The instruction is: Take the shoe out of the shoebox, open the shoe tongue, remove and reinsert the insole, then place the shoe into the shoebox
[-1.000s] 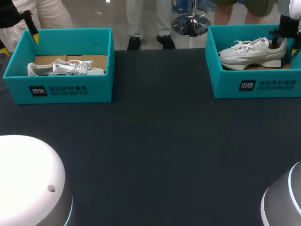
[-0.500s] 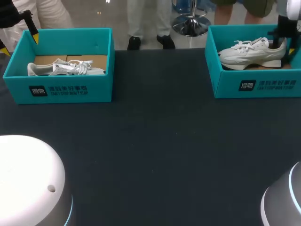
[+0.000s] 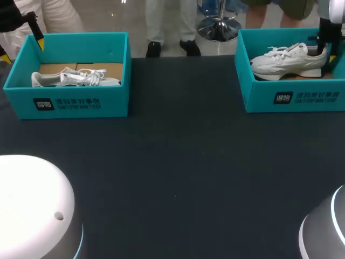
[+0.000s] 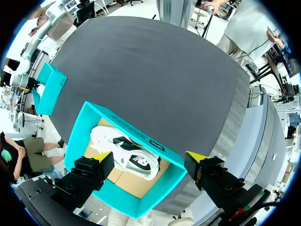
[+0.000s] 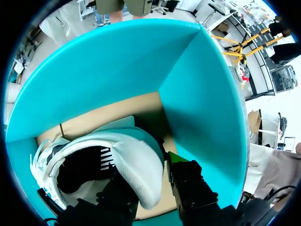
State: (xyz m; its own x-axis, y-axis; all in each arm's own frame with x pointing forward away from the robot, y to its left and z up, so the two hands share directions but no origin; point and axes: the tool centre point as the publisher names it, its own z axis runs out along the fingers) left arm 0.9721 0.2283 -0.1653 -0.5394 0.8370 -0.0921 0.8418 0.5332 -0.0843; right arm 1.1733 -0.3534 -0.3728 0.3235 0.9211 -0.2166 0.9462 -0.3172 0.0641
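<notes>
Dark print (image 3: 67, 102), a square mark beside two short lines, is carried on the front wall of the left box (image 3: 116, 105). The same is carried on the right box (image 3: 259, 100). In the left wrist view a dark emblem (image 4: 141, 162) is seen on the shoe (image 4: 106, 139). None is legible enough to be spelled out.

Middle: dark matte tabletop (image 3: 178, 162) between the boxes, open passage.
Left: left teal open-top cardboard shoebox (image 3: 81, 105); walls ring the flat white sneaker (image 3: 75, 78), entry from above.
Right: right teal cardboard shoebox (image 3: 291, 100); chunky white sneaker (image 3: 288, 60) fills most of the floor.
Heel gap: right gripper (image 5: 151, 181) pinches the heel; its outer finger is close to the box's end wall.
</notes>
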